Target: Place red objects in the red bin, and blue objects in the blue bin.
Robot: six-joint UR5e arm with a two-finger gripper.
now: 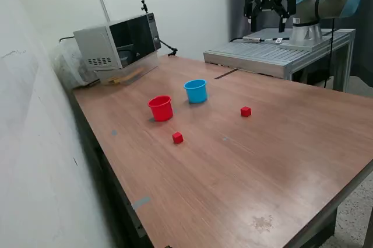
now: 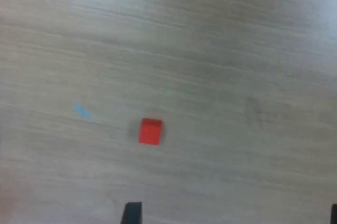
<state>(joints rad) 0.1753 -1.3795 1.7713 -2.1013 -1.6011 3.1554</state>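
1. While the gripper [image 1: 270,7] hangs at the upper right of the exterior frame, its fingers [image 1: 254,9] are seen spread apart, with nothing held.
2. Only dark fingertip ends [image 2: 131,213] are shown in the wrist view, cut off at the frame's lower edge.
3. One red cube [image 2: 150,131] is seen blurred on the table [image 1: 245,166].
4. At centre frame, the red cup [image 1: 161,108] and blue cup [image 1: 196,91] are set side by side, with two red cubes [image 1: 178,138] [image 1: 246,111] apart nearby.

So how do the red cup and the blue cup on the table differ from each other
The red cup is bright red, while the blue cup is light blue. In the exterior view the red cup sits nearer the camera and further to the left; the blue cup sits behind it to the right. The red cup also has a red cube lying closer to it. Both stand upright, open end up, apart from each other, and look alike in tapered shape and size.
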